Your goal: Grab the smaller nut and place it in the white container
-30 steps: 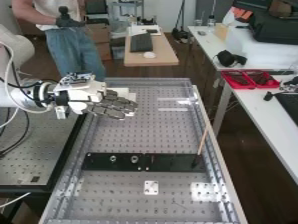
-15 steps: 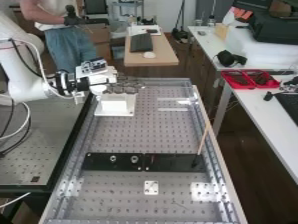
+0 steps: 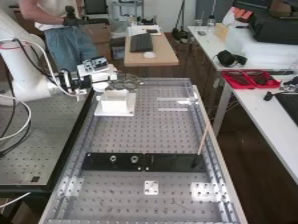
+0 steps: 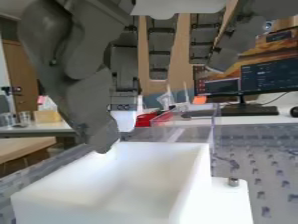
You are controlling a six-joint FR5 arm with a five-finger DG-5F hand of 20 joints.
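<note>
The hand [image 3: 124,82] is over the far side of the white container [image 3: 116,103], which stands at the bench's far left. In the wrist view the hand [image 4: 86,92] overlaps the rim of the white container [image 4: 106,205]. No nut can be made out inside; its floor shows only in part. Whether the hand holds anything is hidden. On the black bar stand the larger nut [image 3: 113,158] and the bearing [image 3: 134,159], side by side.
A thin wooden stick [image 3: 203,139] leans up from the bar's right end. A small white plate [image 3: 151,187] lies nearer than the bar. The container's base has a small metal piece [image 4: 233,181] at its corner. Red trays [image 3: 250,79] stand on the right-hand table.
The hand has moved toward the bench's far end, from in front of the white container to above its far side. Over the last half second it has shifted only slightly. The bar's parts have not moved.
</note>
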